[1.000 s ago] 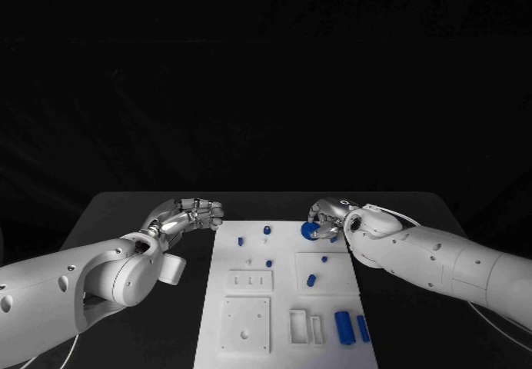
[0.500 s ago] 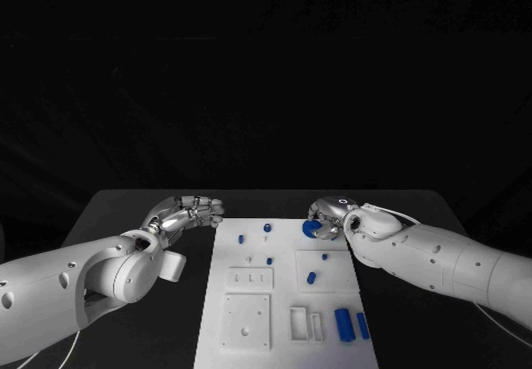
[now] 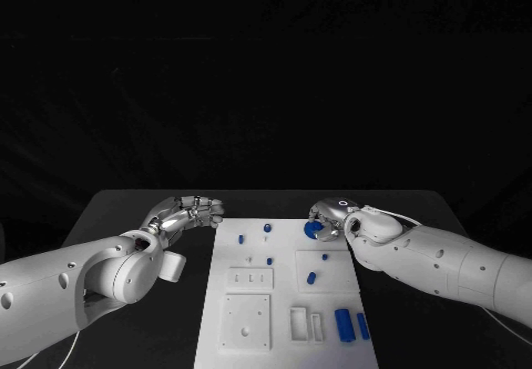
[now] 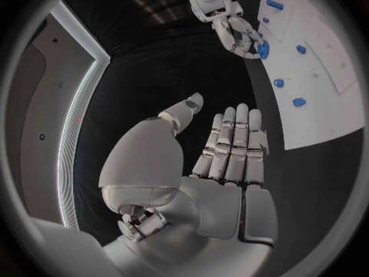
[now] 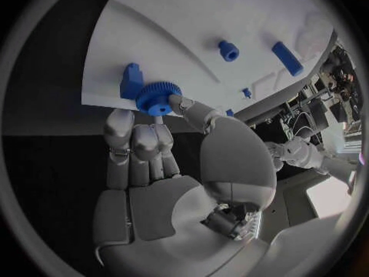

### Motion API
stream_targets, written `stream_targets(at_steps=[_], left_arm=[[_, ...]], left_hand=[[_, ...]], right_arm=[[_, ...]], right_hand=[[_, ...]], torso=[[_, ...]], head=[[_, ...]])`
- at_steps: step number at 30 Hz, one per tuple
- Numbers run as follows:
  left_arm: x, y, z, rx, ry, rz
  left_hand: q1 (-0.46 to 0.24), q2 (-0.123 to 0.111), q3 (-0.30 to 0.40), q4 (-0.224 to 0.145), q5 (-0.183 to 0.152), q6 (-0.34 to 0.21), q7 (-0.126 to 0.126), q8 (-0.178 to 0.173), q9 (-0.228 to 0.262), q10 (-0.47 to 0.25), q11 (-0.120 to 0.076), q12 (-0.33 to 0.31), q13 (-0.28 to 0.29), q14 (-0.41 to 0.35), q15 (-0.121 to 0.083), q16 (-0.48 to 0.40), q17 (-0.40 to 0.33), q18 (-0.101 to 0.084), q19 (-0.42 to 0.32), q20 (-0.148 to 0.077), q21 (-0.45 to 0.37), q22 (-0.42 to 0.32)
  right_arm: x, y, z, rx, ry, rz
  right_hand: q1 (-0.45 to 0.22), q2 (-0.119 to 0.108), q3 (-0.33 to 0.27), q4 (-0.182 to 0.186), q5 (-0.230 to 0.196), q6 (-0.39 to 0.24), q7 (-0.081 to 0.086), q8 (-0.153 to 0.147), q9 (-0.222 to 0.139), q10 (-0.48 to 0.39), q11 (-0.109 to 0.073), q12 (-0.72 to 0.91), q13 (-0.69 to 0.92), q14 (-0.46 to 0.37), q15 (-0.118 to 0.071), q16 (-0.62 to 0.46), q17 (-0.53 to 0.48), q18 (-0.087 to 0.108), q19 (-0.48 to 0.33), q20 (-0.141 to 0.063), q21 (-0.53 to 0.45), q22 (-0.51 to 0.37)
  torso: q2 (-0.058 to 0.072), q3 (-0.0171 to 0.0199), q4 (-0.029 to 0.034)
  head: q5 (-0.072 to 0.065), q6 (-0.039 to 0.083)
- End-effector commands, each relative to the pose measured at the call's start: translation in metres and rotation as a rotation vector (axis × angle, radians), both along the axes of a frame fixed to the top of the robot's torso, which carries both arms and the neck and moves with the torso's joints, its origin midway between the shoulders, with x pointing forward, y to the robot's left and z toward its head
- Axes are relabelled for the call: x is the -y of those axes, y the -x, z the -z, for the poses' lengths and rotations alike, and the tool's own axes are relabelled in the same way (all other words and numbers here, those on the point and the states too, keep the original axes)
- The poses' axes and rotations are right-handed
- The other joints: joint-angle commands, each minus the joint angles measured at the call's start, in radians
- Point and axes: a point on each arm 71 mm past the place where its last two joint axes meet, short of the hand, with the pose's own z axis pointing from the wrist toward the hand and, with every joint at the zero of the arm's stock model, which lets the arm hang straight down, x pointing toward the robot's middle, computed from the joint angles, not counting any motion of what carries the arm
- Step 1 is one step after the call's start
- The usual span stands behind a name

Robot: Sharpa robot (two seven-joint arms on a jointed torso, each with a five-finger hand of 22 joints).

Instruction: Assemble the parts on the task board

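I work in a robotics lab: black table [image 3: 133, 211], dark backdrop, white task board [image 3: 283, 296] before me.

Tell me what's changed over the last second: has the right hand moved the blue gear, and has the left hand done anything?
Hardly anything. The right hand still holds the blue gear at the far right corner of the task board, perhaps drawn back very slightly. The left hand stays open beside the board's far left corner, touching nothing. The other blue parts lie where they were.

Backdrop: unlit black across the upper half of the head view | Bench [image 3: 133, 201]: dark matte top, far edge at mid-frame | Left wrist view: pale-framed panel [image 4: 73, 114] with a bright strip along its edge, left of frame
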Motion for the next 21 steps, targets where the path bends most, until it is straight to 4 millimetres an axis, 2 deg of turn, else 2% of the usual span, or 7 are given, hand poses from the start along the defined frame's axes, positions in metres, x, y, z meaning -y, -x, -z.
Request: stream_targets(at_steps=[1, 12, 17, 21], left_arm=[[0.002, 0.001, -0.002, 0.01, 0.006, 0.015], [0.001, 0.002, -0.002, 0.01, 0.006, 0.011], [0.002, 0.002, -0.002, 0.01, 0.006, 0.013], [0.002, 0.002, -0.002, 0.011, 0.006, 0.013]], left_hand=[[-0.011, 0.0, 0.001, -0.008, -0.005, 0.006, 0.004, -0.004, -0.002, 0.003, 0.005, -0.005, -0.001, 0.005, 0.003, -0.004, 0.0, 0.014, 0.005, 0.004, -0.004, 0.015], [-0.013, 0.0, 0.001, -0.008, -0.005, 0.006, 0.004, -0.004, -0.002, 0.003, 0.005, -0.005, -0.001, 0.005, 0.003, -0.004, 0.0, 0.014, 0.005, 0.004, -0.004, 0.015], [-0.013, 0.0, 0.001, -0.008, -0.005, 0.006, 0.004, -0.004, -0.002, 0.003, 0.005, -0.005, -0.001, 0.005, 0.003, -0.004, 0.0, 0.014, 0.005, 0.004, -0.004, 0.015], [-0.014, 0.0, 0.001, -0.008, -0.005, 0.006, 0.004, -0.005, -0.002, 0.003, 0.005, -0.005, -0.001, 0.005, 0.003, -0.004, 0.0, 0.014, 0.005, 0.004, -0.004, 0.015]], right_arm=[[-0.004, 0.003, -0.001, 0.03, 0.068, -0.006], [-0.038, 0.017, -0.026, 0.17, 0.09, -0.111], [-0.062, 0.025, -0.031, 0.2, 0.084, -0.165], [-0.087, 0.031, -0.033, 0.215, 0.078, -0.217]], right_hand=[[-0.005, 0.001, 0.008, -0.001, 0.003, 0.066, 0.022, 0.01, 0.007, 0.011, 0.0, 0.006, 0.002, 0.0, -0.01, -0.005, 0.002, 0.07, -0.007, -0.001, 0.008, 0.019], [0.005, -0.036, 0.032, 0.017, -0.034, 0.076, 0.019, 0.012, 0.009, 0.028, -0.003, 0.009, 0.008, 0.004, -0.014, -0.009, 0.011, 0.07, -0.001, -0.006, 0.015, 0.016], [0.01, -0.049, 0.042, 0.028, -0.045, 0.079, 0.018, 0.012, 0.01, 0.032, -0.004, 0.008, 0.009, 0.005, -0.015, -0.011, 0.014, 0.07, 0.001, -0.007, 0.015, 0.016], [0.013, -0.054, 0.045, 0.032, -0.05, 0.08, 0.017, 0.012, 0.011, 0.031, -0.005, 0.005, 0.007, 0.005, -0.015, -0.012, 0.015, 0.07, 0.001, -0.008, 0.016, 0.015]], torso=[[0.0, -0.0006, -0.0001], [0.0, -0.0005, -0.0008], [-0.001, -0.001, -0.0004], [0.0, -0.0002, 0.0014]], head=[[-0.001, 0.003], [-0.001, 0.009], [0.0, 0.012], [0.008, 0.015]])
